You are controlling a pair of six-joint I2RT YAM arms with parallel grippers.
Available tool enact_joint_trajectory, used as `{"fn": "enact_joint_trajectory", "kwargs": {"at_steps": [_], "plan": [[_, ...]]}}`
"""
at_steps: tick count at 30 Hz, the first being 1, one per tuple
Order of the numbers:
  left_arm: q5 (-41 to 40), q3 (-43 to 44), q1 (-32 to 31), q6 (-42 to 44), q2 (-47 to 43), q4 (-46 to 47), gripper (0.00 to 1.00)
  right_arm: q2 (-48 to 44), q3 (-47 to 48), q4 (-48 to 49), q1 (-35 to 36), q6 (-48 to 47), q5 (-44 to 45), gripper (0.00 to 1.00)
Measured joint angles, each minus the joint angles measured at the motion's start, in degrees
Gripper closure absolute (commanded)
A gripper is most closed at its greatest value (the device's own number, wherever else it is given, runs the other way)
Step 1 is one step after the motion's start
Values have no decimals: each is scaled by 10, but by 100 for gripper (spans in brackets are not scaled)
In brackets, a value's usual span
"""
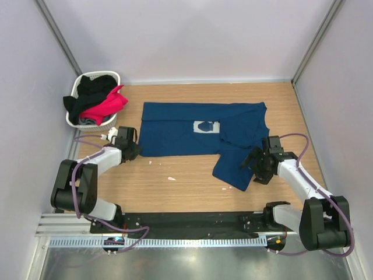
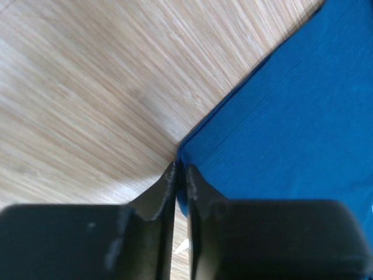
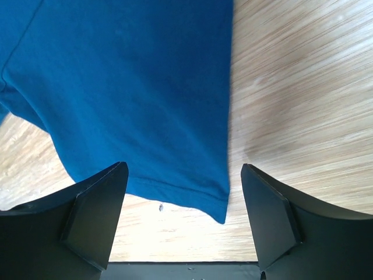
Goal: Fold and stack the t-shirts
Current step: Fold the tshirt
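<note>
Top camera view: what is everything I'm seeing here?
Navy t-shirt: one, navy with pale print, table centre.
Pink garment: one, bright pink, spilling from basket.
Black garments: count unclear, black, in basket.
Basket: one, white, far-left corner.
Table: one, light wood.
White scraps: few, near the shirt.
Left arm: one, black-and-white, jaws shut on shirt's left corner.
Right arm: one, black-and-white, jaws open over shirt's near-right hem.

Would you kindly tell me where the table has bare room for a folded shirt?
Bare wood lies between the navy t-shirt and the back wall, and on the shirt's near side, right of the left pincer. Crowded: the basket corner, far left, and around the right pincer.
</note>
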Motion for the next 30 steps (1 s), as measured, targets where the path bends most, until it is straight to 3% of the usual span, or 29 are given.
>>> {"fn": "enact_joint_trajectory", "kwargs": {"at_steps": [3, 13, 30], "plan": [[-1, 0, 0, -1, 4, 2, 100, 0, 0, -5, 17, 5, 5, 16], [-2, 0, 0, 0, 4, 2, 100, -3, 9, -67, 90, 46, 38, 17], [-2, 0, 0, -1, 4, 1, 100, -12, 2, -116, 118, 119, 57, 36]]}}
